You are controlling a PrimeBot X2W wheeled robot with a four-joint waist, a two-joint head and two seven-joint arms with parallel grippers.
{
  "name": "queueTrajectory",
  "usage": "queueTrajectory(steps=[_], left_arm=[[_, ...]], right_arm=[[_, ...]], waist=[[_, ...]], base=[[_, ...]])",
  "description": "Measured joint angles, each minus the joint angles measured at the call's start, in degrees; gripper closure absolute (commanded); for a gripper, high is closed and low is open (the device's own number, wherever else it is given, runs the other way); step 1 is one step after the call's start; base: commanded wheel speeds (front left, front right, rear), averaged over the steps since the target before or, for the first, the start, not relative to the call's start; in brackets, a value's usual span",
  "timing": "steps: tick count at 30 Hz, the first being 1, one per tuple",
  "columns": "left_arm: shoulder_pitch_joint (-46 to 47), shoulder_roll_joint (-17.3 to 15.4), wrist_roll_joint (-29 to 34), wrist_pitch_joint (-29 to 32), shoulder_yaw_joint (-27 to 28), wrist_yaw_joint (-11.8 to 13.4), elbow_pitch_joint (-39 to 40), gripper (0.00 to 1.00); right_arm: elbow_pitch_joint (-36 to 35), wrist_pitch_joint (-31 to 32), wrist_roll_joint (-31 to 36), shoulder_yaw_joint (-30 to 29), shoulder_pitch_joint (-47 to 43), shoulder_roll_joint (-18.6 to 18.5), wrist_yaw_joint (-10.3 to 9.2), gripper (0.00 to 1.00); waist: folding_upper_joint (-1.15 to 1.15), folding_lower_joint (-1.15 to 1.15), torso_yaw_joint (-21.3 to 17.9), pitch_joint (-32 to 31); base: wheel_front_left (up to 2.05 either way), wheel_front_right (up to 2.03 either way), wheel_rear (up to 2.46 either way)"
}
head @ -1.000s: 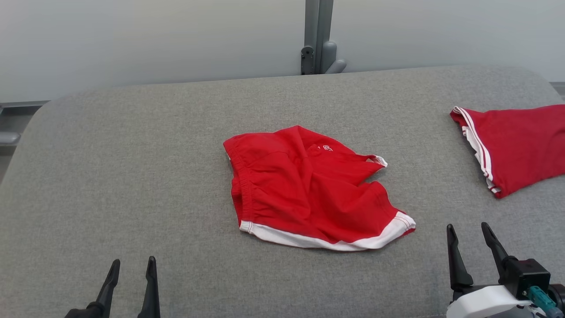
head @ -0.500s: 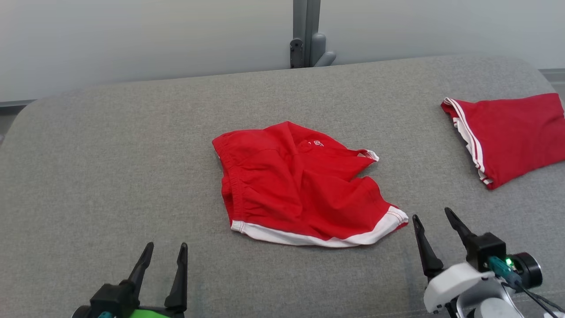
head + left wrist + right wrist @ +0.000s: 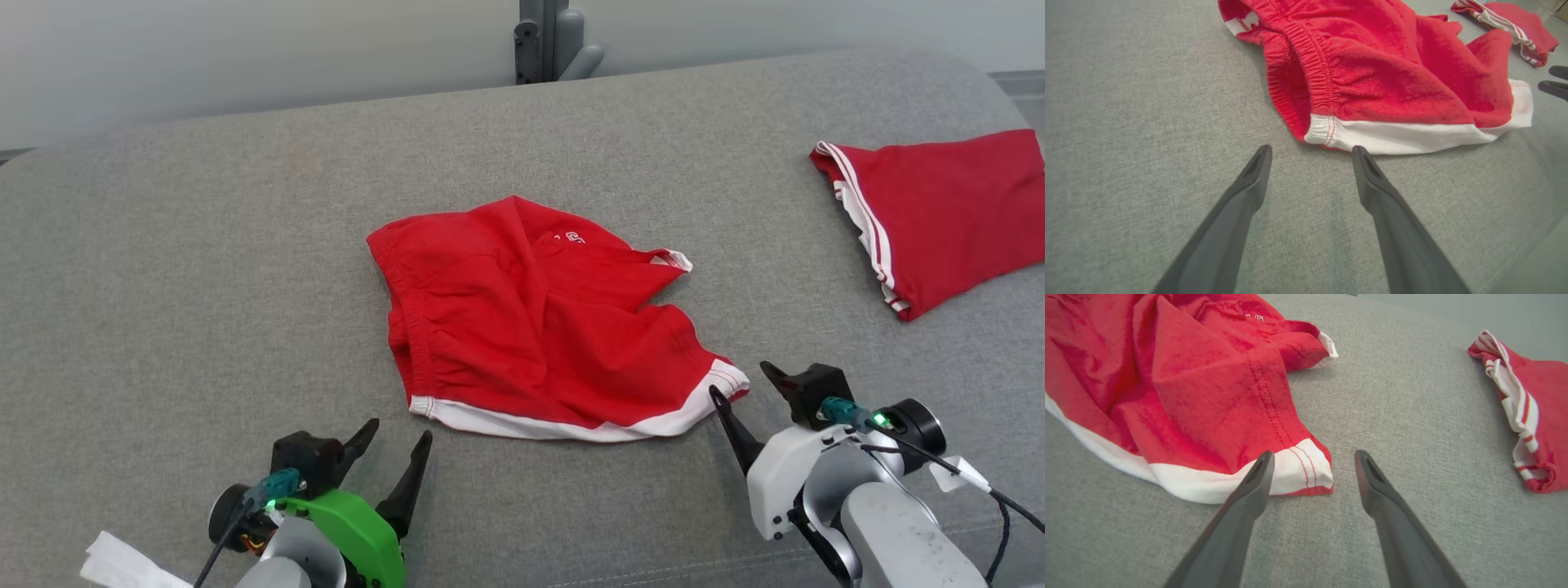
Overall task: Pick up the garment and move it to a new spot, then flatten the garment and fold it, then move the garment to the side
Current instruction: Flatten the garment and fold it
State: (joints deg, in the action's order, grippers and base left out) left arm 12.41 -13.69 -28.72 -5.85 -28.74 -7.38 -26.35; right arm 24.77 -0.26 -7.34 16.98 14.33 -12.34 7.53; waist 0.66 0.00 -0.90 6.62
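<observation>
Red garment is seen lying crumpled at the middle of the grey fabric-covered table, between the two grippers and just beyond them. Left gripper is placed just short of the garment's near left hem corner, fingers spread wide, nothing held; in the left wrist view one fingertip is lined up with the white hem edge, and contact cannot be told. Right gripper is set at the near right hem corner, jaws fully apart, nothing gripped; in the right wrist view its left finger overlaps the white corner, but whether it touches cannot be told. The garment is seen as shorts: red cloth, an elastic gathered waistband on the left side, a wide white band along the near hem with red stitching, small white lettering near the far edge, and folds bunched across the middle. A second red garment with white stripes is laid well apart at the far right. A grey post is seen behind the table.
</observation>
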Motion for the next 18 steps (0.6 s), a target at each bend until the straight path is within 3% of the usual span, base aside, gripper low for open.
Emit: queueTrajectory(steps=[11, 15, 18], left_arm=[[7.83, -2.71, -7.35, -2.01, -10.26, 0.00, -4.68, 0.00], [9.82, -3.11, -9.71, -3.60, -12.88, -0.01, -6.73, 0.00], [10.76, -3.25, -11.04, -4.48, -14.59, 0.00, -8.16, 0.00]], right_arm=[[6.56, 0.25, -2.35, 4.09, 5.65, 0.56, 0.00, 0.00], [7.87, -0.76, -2.83, 5.03, 6.36, 0.73, 0.00, 0.26], [8.53, -1.35, -3.13, 5.88, 6.68, 0.67, 0.00, 0.34]], waist=[[0.00, 0.00, 0.29, 4.35], [0.00, 0.00, 0.62, 5.31], [0.00, 0.00, 0.50, 5.45]], base=[[0.00, 0.00, 0.00], [0.00, 0.00, 0.00], [0.00, 0.00, 0.00]])
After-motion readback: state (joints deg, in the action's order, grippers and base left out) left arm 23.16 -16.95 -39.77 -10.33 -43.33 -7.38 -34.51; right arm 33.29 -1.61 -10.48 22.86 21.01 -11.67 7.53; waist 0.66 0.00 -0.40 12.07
